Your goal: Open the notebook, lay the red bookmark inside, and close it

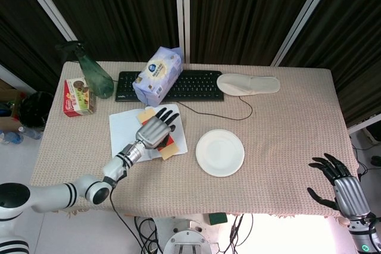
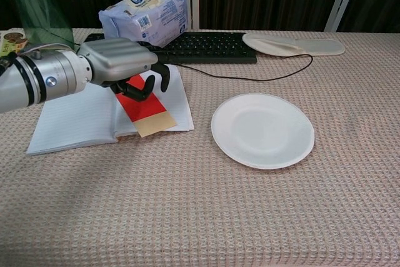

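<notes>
The notebook (image 2: 81, 114) is lying open on the table (image 2: 250, 217), in front of the keyboard (image 2: 206, 47) and to the left of the white plate (image 2: 263, 130). The red bookmark (image 2: 147, 112) is resting slantwise across its right-hand page, with the tan lower end poking just past the page's near edge. The left hand (image 2: 122, 67) is hovering palm down over the upper part of the bookmark and the right page, covering them from above; its fingers (image 1: 168, 115) are lying loosely spread and bent downward, and they are gripping nothing, though whether the tips are touching the paper cannot be told. The right hand (image 1: 342, 185) is hanging well apart, off the table's near right corner, with fingers splayed and nothing in them.

Behind the notebook a pale blue pack of tissues (image 2: 145, 14) is sitting on top of the keyboard. A beige slipper (image 2: 294, 44) is lying to the right of the keyboard. At the far left a green bottle (image 1: 92, 75) is standing next to a small snack box (image 1: 78, 96).
</notes>
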Controlling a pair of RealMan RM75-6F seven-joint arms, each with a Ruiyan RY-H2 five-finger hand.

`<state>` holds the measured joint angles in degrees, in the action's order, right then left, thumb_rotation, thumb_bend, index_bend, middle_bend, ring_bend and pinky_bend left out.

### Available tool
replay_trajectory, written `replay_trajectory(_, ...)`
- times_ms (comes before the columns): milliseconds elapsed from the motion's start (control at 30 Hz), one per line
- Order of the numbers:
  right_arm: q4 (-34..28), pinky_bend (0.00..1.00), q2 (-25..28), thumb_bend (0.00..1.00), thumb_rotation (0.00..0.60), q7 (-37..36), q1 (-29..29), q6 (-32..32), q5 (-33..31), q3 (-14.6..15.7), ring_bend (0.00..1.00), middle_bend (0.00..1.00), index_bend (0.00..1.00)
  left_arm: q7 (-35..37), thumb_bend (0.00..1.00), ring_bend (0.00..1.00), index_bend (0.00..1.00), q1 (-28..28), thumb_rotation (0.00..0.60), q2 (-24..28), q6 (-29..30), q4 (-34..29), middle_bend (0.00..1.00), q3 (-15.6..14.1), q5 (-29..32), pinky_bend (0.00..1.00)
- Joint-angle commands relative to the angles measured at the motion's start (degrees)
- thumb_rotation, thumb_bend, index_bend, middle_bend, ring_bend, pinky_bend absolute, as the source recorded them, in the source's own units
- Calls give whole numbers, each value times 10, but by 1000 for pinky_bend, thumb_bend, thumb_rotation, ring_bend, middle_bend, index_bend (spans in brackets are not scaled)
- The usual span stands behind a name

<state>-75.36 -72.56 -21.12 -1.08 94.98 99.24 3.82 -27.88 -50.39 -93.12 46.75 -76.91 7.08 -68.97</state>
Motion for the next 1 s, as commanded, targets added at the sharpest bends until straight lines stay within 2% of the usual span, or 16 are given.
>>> replay_trajectory(33,1,193,0,205,600,-1,0,1,0,0,101,206,307,-9,773,5,362,-3,332,-9,0,6,27,1,12,61)
replay_trajectory(367,6,193,-1,204,600,-7,3,2,-3,1,100,206,307,-34,773,5,392,-4,333,-11,-6,14,22,-11,41,61)
replay_trajectory(600,7,193,-3,204,600,-6,2,0,-3,1,101,206,307,-48,775,5,404,1,331,7,8,-6,22,-29,26,61)
replay_trajectory(1000,4,193,-2,205,600,-4,3,1,-1,1,100,206,307,-39,775,5,420,24,331,59,8,-37,22,-48,47,61)
